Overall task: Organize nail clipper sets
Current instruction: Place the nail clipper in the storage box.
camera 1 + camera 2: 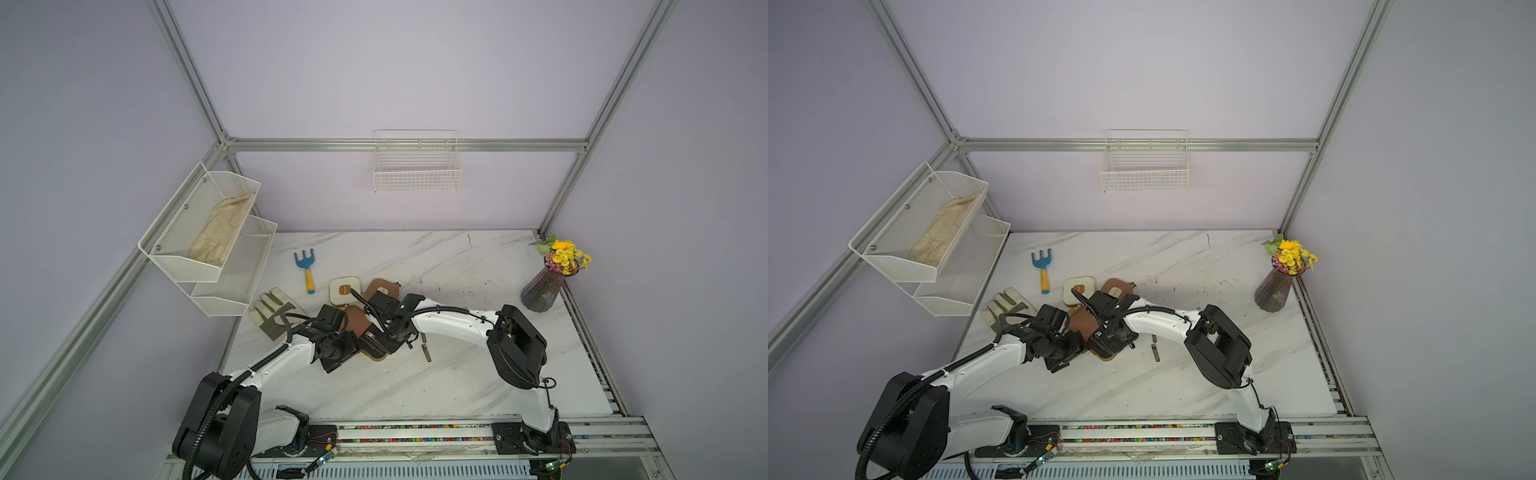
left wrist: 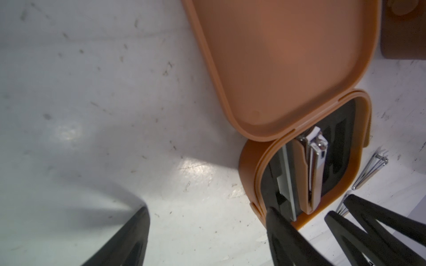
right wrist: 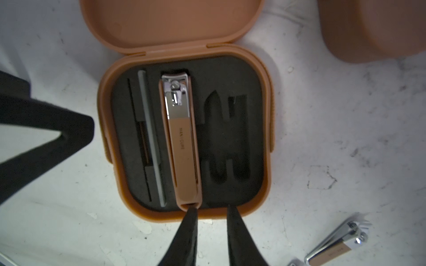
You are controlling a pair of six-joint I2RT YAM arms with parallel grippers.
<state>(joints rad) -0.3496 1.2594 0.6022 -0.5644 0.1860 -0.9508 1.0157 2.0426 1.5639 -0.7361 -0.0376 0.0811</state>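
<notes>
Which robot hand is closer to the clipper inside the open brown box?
Right. The right hand is at the end of the clipper; the left hand is outside the box, beside its wall.

Pale lavender walls (image 1: 395,75) enclose a small booth. They are edged by a bare aluminium frame (image 1: 407,145) of straight bars that meet in the corners. A white marble-patterned worktop (image 1: 436,257), grey-veined and marked with dark scuffs, fills the base of the booth. On the back wall, above the worktop's far edge, hangs a white wire basket (image 1: 417,180). A white two-tier mesh shelf (image 1: 237,282) is fixed to the left wall over the far left corner, with a beige cloth (image 1: 220,232) lying in its upper tier. A metal rail (image 1: 415,433) runs along the near edge. The light is soft and even.
</notes>
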